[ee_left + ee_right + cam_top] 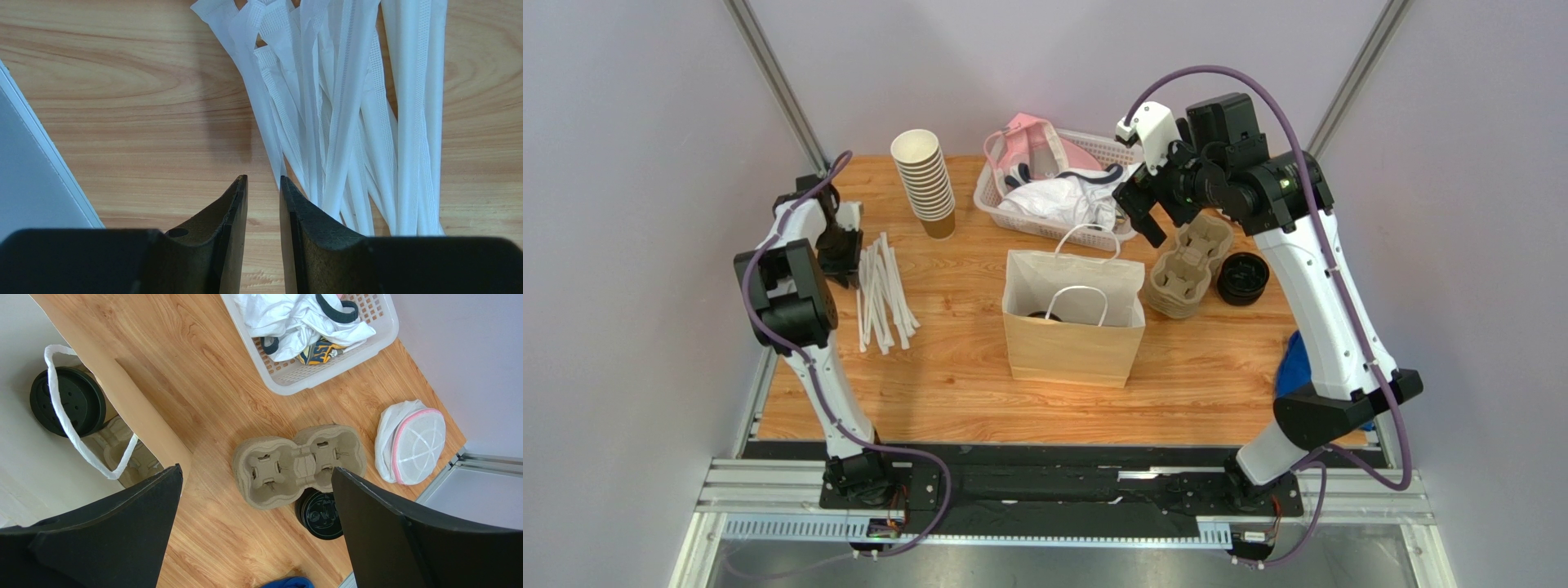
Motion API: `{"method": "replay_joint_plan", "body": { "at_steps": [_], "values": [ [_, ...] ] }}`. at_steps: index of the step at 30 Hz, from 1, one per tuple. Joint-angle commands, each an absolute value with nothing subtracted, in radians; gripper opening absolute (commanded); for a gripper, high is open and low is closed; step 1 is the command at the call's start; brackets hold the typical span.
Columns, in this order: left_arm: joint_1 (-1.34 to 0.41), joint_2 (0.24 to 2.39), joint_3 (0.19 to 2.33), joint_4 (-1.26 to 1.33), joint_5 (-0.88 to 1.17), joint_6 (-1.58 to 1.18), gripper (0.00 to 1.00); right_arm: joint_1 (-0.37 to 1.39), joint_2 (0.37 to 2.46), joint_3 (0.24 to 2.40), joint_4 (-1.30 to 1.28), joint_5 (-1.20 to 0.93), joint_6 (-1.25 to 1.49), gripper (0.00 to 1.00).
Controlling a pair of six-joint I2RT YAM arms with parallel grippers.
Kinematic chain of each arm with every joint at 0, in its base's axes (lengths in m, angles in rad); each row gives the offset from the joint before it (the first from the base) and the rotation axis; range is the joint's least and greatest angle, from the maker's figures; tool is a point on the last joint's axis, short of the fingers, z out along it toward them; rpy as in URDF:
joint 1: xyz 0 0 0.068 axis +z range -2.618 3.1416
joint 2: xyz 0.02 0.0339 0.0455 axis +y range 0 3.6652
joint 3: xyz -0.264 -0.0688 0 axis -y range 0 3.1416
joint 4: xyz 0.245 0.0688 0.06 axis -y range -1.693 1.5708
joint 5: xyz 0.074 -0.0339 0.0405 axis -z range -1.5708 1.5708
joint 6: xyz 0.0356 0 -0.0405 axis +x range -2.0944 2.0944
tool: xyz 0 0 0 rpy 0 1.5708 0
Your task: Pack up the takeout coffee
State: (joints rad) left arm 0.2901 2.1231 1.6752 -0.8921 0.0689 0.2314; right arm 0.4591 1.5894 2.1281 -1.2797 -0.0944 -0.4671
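The takeout coffee (66, 401) shows as a round black lid deep inside the open kraft paper bag (1071, 331), seated in a pulp carrier there; in the top view it is only a dark spot (1052, 317). My right gripper (1149, 202) hangs high to the right of the bag, jaws wide apart and empty (256, 470), over a stack of pulp cup carriers (301, 462). Far left, my left gripper (844, 251) sits low over the wood beside the wrapped straws (344, 104). Its fingers (264, 179) stand a narrow gap apart with only table between them.
A stack of lidless brown cups (925, 181) stands at the back left. A white basket (995, 196) of cloth and a pink-rimmed mesh pouch (410, 441) lie at the back. Loose black lids (1243, 279) sit right of the carriers. Something blue (1293, 361) lies at the right edge.
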Motion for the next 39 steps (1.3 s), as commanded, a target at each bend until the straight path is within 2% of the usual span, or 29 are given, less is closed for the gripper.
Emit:
{"method": "replay_joint_plan", "body": {
  "at_steps": [1, 16, 22, 26, 39],
  "values": [
    [0.285, 2.140, 1.669, -0.873, 0.052, 0.241, 0.34, 0.456, 1.600, 2.168, -1.272, -0.078, -0.456, 1.00],
    [0.268, 2.134, 1.640, -0.847, 0.017, 0.241, 0.30, 0.456, 1.629, 2.189, -1.273, -0.089, -0.460, 1.00],
    [0.268, 2.138, 1.658, -0.864, 0.005, 0.207, 0.14, 0.456, 1.628, 2.197, -1.275, -0.089, -0.469, 1.00],
    [0.271, 2.115, 1.657, -0.876, 0.011, 0.199, 0.00, 0.456, 1.609, 2.187, -1.275, -0.100, -0.457, 1.00],
    [0.278, 1.899, 1.687, -0.945, -0.025, 0.179, 0.00, 0.456, 1.516, 2.083, -1.203, -0.123, -0.425, 1.00]
  ]
}}
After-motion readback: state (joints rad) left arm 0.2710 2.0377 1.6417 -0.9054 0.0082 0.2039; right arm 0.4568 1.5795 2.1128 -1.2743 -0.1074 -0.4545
